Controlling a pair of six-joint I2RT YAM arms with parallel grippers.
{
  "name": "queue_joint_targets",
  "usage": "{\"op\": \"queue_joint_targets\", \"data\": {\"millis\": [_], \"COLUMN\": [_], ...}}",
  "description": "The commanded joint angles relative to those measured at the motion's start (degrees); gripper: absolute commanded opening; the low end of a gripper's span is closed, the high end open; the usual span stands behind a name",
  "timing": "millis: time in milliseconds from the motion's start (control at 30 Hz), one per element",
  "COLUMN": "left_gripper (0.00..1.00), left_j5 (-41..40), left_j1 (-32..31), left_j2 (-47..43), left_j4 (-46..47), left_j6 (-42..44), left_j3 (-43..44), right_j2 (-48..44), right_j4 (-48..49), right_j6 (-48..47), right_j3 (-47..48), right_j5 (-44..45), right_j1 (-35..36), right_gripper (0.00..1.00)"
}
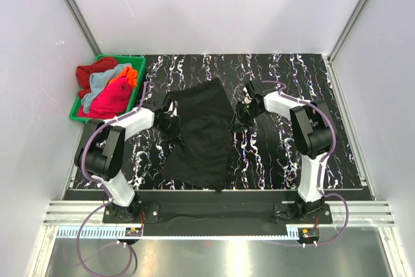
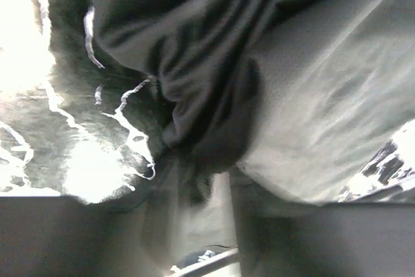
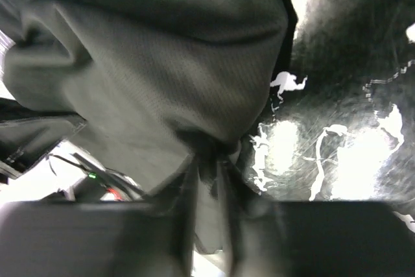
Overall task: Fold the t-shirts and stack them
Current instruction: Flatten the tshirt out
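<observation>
Marbled table (image 1: 272, 157), bent arms, left claw (image 1: 170, 116), right claw (image 1: 241, 113) pinching black t-shirt (image 1: 204, 135)

One black t-shirt (image 1: 204, 131) is counted at centre, four coloured t-shirts (image 1: 110, 98) at ten o'clock, one green bin (image 1: 123, 58), and two arms (image 1: 107, 150).

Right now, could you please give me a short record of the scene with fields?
surface: dark marbled table
in work: black t-shirt, lying mid-table
left gripper: shut on the shirt's left edge
right gripper: shut on its right edge
waiting: red t-shirt, light blue t-shirt, orange t-shirt, magenta t-shirt
where they wait: heaped in the green bin, far left corner
</observation>
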Motion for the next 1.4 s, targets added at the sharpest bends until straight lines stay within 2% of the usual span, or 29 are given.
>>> {"op": "queue_joint_targets", "data": {"millis": [0, 33, 100, 200, 233, 300, 333, 367, 500, 567, 667, 700, 733, 767, 800, 833, 900, 967, 1000, 1033, 1100, 1133, 1167, 1200, 1267, 1367], "left_gripper": [0.12, 0.0, 0.0, 0.0, 0.0, 0.0, 0.0, 0.0, 0.0, 0.0, 0.06, 0.07, 0.15, 0.24, 0.35, 0.67, 0.79, 0.82, 0.82, 0.82, 0.82, 0.8, 0.75, 0.73, 0.69, 0.71], "left_j5": [2.8, 1.7, 0.0, -3.7, -4.3, -4.1, -4.4, -3.9, -4.0, -5.9, -11.5, -11.9, -9.3, -7.8, -8.6, -10.3, -14.5, -14.5, -13.8, -13.9, -13.1, -11.8, -10.2, -8.8, -7.5, -6.1], "left_j1": [-0.7, -1.4, -2.9, -8.1, -11.1, -14.5, -16.4, -21.6, -26.5, -26.2, -20.8, -18.3, -11.8, -8.9, -6.5, -3.6, -2.9, -3.0, -3.2, -4.3, -6.3, -9.2, -11.1, -15.6, -19.5, -24.0], "left_j2": [-1.4, -2.6, -6.1, -10.5, -11.5, -14.1, -14.5, -14.8, -14.6, -16.5, -20.2, -20.6, -20.6, -20.2, -19.5, -18.9, -16.8, -17.7, -18.8, -20.2, -24.6, -25.8, -26.8, -28.3, -28.4, -23.9], "left_j4": [1.6, 1.0, -1.6, -5.9, -6.6, -7.0, -7.0, -7.5, -10.4, -13.1, -16.7, -17.6, -18.3, -19.7, -20.6, -22.7, -25.0, -27.1, -27.2, -27.0, -26.4, -24.3, -22.7, -20.9, -15.2, -10.2], "left_j6": [0.9, 0.9, 1.5, 1.6, 1.1, -1.3, -2.2, -3.7, -4.8, -5.5, -4.0, -3.5, -2.0, -0.9, 0.2, 2.4, 4.6, 5.9, 5.7, 4.8, 3.9, 2.9, 2.1, 1.1, -1.8, -3.6], "left_j3": [0.9, 0.9, 2.3, 5.7, 6.7, 9.4, 10.5, 13.2, 19.2, 19.0, 16.5, 15.9, 15.6, 15.9, 16.5, 17.4, 21.1, 22.5, 22.1, 21.2, 17.2, 15.3, 11.7, 9.9, 5.3, 3.1], "right_j2": [-0.9, -3.6, -7.8, -20.8, -28.6, -36.9, -45.1, -52.6, -66.6, -67.5, -60.6, -54.8, -51.4, -47.9, -39.3, -34.7, -22.2, -14.8, -13.8, -13.6, -16.4, -17.9, -21.6, -23.5, -27.8, -35.9], "right_j4": [0.1, -0.4, -1.1, -4.2, -6.5, -9.0, -12.2, -16.3, -21.2, -21.5, -17.5, -16.6, -14.4, -12.6, -12.6, -13.0, -15.0, -17.6, -20.1, -20.9, -20.3, -19.8, -19.0, -17.5, -16.3, -14.5], "right_j6": [-0.5, -0.6, -0.8, -1.1, -1.2, -0.5, -0.1, 1.1, 4.6, 6.2, 5.5, 5.0, 4.6, 2.9, 2.2, 1.6, 0.5, -1.3, -1.9, -2.6, -2.7, -2.0, -1.6, -1.4, 0.0, 3.1], "right_j3": [1.5, 0.8, -3.3, -10.1, -11.6, -15.8, -17.0, -18.0, -17.2, -16.1, -13.0, -11.1, -9.1, -4.2, -0.6, 3.1, 13.3, 20.8, 21.9, 21.9, 15.7, 12.3, 4.7, 0.7, -9.6, -19.8], "right_j5": [0.3, 1.4, 2.6, 6.2, 7.5, 8.2, 9.1, 9.6, 7.6, 3.4, -0.1, 0.9, 2.8, 2.9, 3.2, 2.7, 1.2, 2.3, 4.3, 4.8, 5.2, 5.0, 4.4, 3.3, 2.7, 3.3], "right_j1": [-0.4, -0.5, -1.3, -1.9, -1.9, -1.9, -2.0, -1.9, -1.7, -1.7, -1.1, -0.9, -0.9, -1.0, -1.0, -1.2, -1.7, -2.3, -2.3, -2.4, -2.4, -2.4, -2.4, -2.4, -2.1, -0.6], "right_gripper": [0.04, 0.0, 0.0, 0.0, 0.0, 0.0, 0.0, 0.0, 0.0, 0.0, 0.0, 0.0, 0.0, 0.0, 0.0, 0.04, 0.34, 0.39, 0.49, 0.52, 0.58, 0.61, 0.61, 0.62, 0.63, 0.61]}}
